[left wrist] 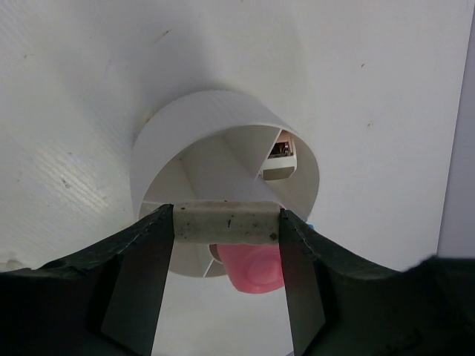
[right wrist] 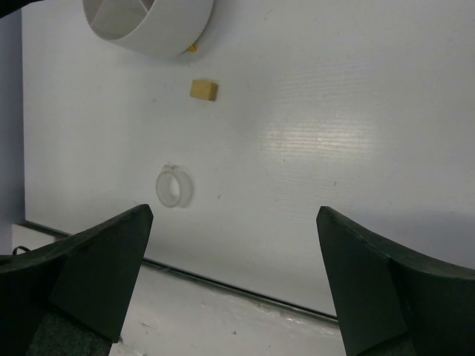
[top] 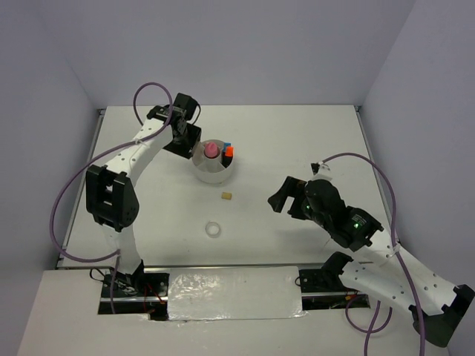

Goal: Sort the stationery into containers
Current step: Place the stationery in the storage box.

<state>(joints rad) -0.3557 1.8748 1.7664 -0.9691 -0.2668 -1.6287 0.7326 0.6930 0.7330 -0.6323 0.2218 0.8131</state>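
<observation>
Only in the left wrist view is a tan eraser point(left wrist: 223, 222) seen pinched by the left gripper point(left wrist: 227, 230) just above the white tub point(left wrist: 185, 122), over a pink tube point(left wrist: 252, 271) inside it. An orange piece point(top: 229, 152), and possibly a blue piece point(top: 228, 144), are shown beside the tube only from overhead. The right gripper point(right wrist: 234, 213) is held spread wide, and a second eraser point(right wrist: 202, 90) and a tape ring point(right wrist: 174, 187) lie on the table point(right wrist: 334, 111) outside the tub.

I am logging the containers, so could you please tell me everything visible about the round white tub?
The round white tub looks like smooth plastic, low-walled, with thin inner walls splitting it into wedge compartments. It stands upright on the table, towards the far left. A pink tube and an orange piece stick out of it. The left claw, shut on a tan eraser, hangs over it.
</observation>
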